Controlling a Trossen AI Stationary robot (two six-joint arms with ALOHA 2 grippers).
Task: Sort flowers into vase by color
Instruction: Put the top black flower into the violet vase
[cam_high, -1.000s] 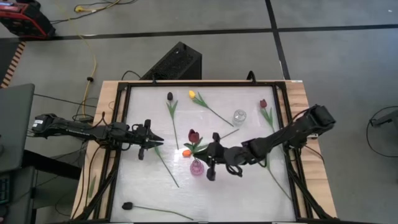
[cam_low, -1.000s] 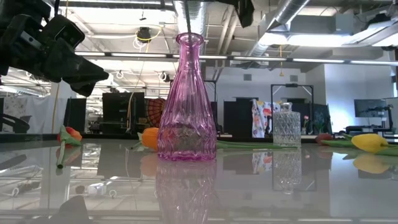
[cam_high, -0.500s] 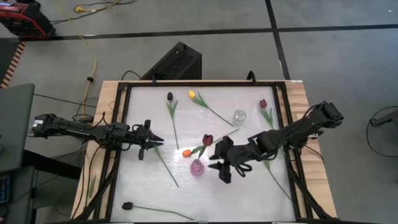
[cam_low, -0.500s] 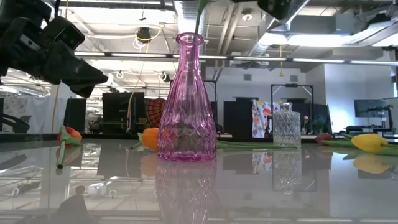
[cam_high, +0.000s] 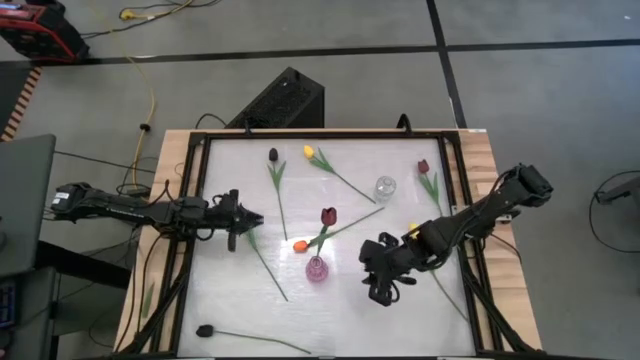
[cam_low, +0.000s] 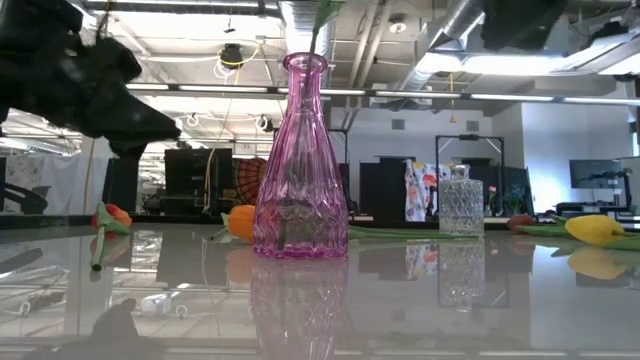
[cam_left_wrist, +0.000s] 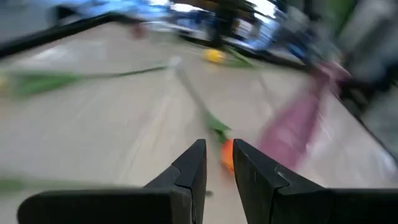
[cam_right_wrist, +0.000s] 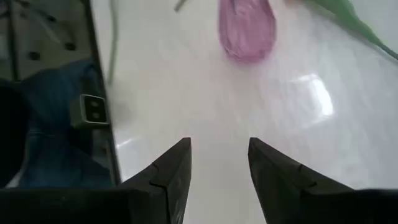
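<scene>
Maroon tulip (cam_high: 329, 216) stem-down in pink vase (cam_high: 316, 269), leaning head up-right, right end effector (cam_high: 378, 283) released, left end effector (cam_high: 247, 222) nearly closed, empty

My left wrist view was motion-blurred; the pink vase (cam_left_wrist: 297, 121) and orange tulip (cam_left_wrist: 227, 155) showed only as smears.

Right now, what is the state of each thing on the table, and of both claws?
Pink vase: upright, one maroon tulip standing in it.
Clear vase: upright, no flower inside.
Yellow tulip: lying flat.
Orange tulip: lying flat beside the pink vase.
Left claw: open a little, empty.
Right claw: open, empty.
</scene>
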